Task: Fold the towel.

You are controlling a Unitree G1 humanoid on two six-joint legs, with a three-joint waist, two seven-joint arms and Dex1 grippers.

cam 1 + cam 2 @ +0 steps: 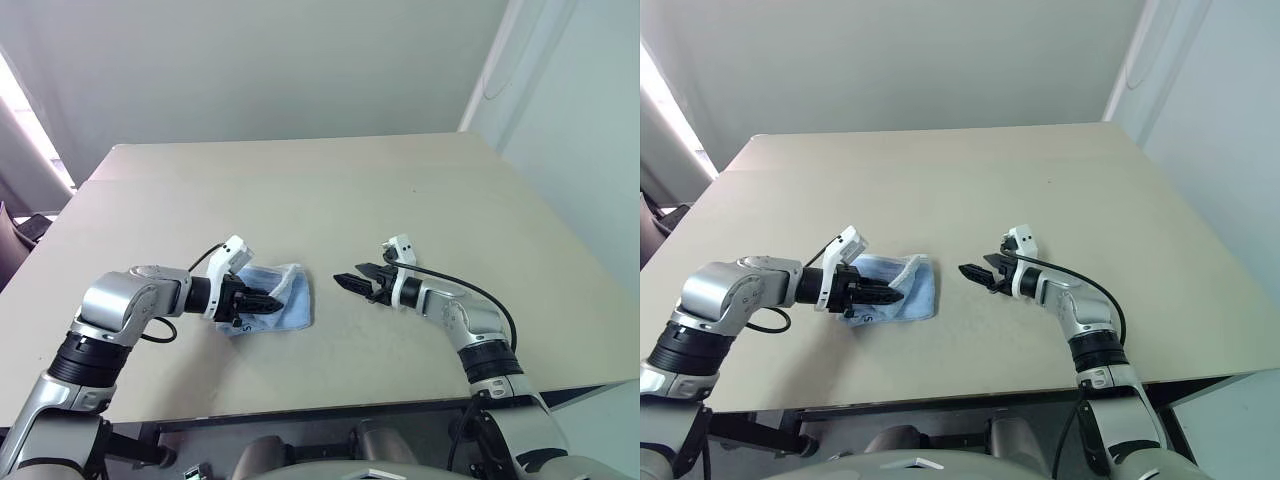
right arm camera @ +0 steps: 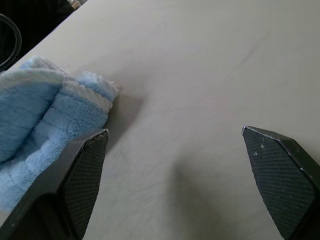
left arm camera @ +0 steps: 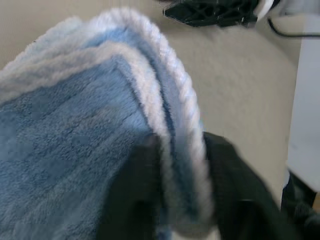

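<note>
**Left jaws gripping folded towel edges, right jaws spread beside it**

Head camera views: The towel is lying bunched and partly folded on the beige surface, towards its near edge and left of its middle. The cloth is light blue with white stitched edging showing along its raised far edge. The left gripper is reaching in over the towel from the towel's left, its black tips sitting over the cloth. The right gripper is hovering to the right of the towel, near it but apart from it, pointing towards it. A black cable is looping along the right forearm.

Left wrist view: The towel is standing close in front of the camera, with several layers of white edging running together in a curved ridge. The two black fingers are sitting on either side of that ridge, so the left jaws are grasping the stacked edges of the towel. Beyond the towel, the right gripper is showing dark above the bare surface.

Right wrist view: The right jaws are standing wide and released, with nothing between them. One textured finger is lying just beside a corner of the towel, the other well away over the bare surface.
</note>
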